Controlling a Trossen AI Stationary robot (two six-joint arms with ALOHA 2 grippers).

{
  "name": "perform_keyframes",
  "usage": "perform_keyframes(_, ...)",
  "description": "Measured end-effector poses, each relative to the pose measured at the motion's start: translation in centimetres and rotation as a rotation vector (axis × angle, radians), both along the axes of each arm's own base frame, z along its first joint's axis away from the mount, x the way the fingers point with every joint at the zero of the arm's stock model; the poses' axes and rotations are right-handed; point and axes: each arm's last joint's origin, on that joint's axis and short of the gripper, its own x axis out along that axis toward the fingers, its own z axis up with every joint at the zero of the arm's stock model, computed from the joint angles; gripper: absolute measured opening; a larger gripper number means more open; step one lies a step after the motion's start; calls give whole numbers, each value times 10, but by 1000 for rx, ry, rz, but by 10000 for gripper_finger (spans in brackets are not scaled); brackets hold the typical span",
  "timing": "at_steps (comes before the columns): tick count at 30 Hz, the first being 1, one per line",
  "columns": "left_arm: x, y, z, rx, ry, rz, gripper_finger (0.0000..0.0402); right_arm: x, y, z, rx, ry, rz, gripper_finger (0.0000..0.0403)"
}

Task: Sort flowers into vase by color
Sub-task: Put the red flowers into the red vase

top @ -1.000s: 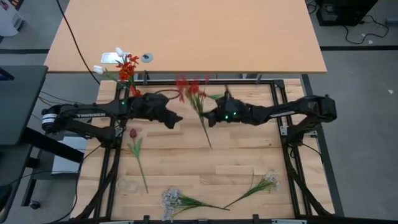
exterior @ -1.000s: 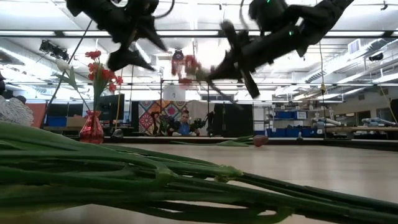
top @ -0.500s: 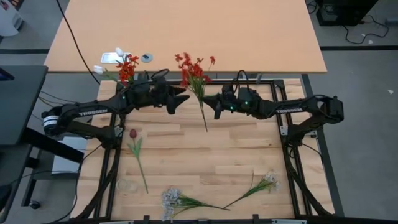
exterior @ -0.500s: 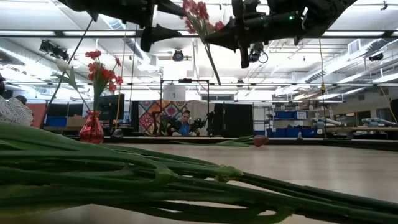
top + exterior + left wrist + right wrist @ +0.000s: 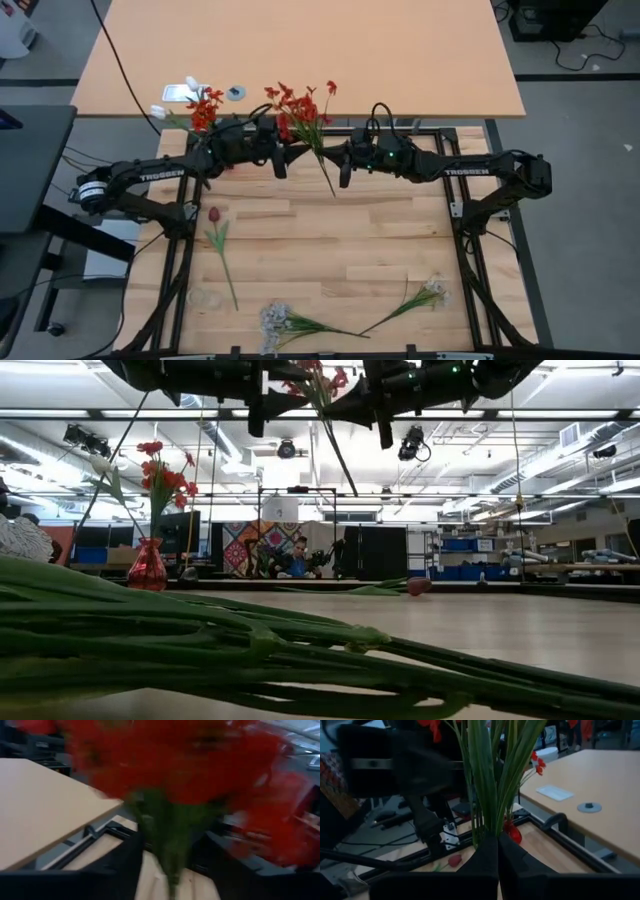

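A red blossom bunch (image 5: pixel 300 105) on green stalks is held up in the air over the table's far edge. My right gripper (image 5: pixel 339 168) is shut on its stalks. My left gripper (image 5: pixel 288 157) is open and has come in from the left. In the left wrist view its fingers stand on either side of the stalks (image 5: pixel 170 850); whether they touch, I cannot tell. A red vase (image 5: pixel 148 565) with red flowers (image 5: pixel 205 108) stands at the far left. A maroon tulip (image 5: pixel 213 214) and two white-bloom stems (image 5: pixel 275 320) (image 5: pixel 430 293) lie flat on the table. My right gripper pinches the bundle of green stalks (image 5: pixel 487 815) between its two fingers, below the blossoms and above the stalk's free end. The fingers come level from the table's right, across the stalks. The bunch is lifted clear, blossoms up, and its lower end (image 5: pixel 331 190) hangs below the fingers.
A second, bare tabletop (image 5: pixel 300 50) lies beyond the far edge, with a small card and a round disc (image 5: pixel 236 93) on it. A black frame rail (image 5: pixel 400 130) runs along the far edge. A clear round glass (image 5: pixel 203 298) sits at the near left. The table's middle is bare wood.
Both grippers have risen. The right gripper has carried the red bunch mostly straight up, turning it more upright. The left gripper has closed in on the bunch until its fingers stand on either side of the stalks.
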Motion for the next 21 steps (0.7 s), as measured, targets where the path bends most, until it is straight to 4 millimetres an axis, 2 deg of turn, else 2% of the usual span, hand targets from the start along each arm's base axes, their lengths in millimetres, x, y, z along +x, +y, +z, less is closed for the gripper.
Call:
perform_keyframes(3, -4, 8, 0, -3, 0, 21, 126, 1, 0, 2, -33, 18, 3, 5)
perform_keyframes(7, -6, 13, -1, 34, 16, -55, 23, 1, 0, -1, -40, 93, 11, 23)
perform_keyframes(16, -10, 20, -2, 108, 39, -53, 5, 0, -1, -3, -44, 117, -30, 43)
perform_keyframes(21, -31, 26, 10, 149, 51, 15, 3, -1, -4, -5, -22, 136, -118, 82)
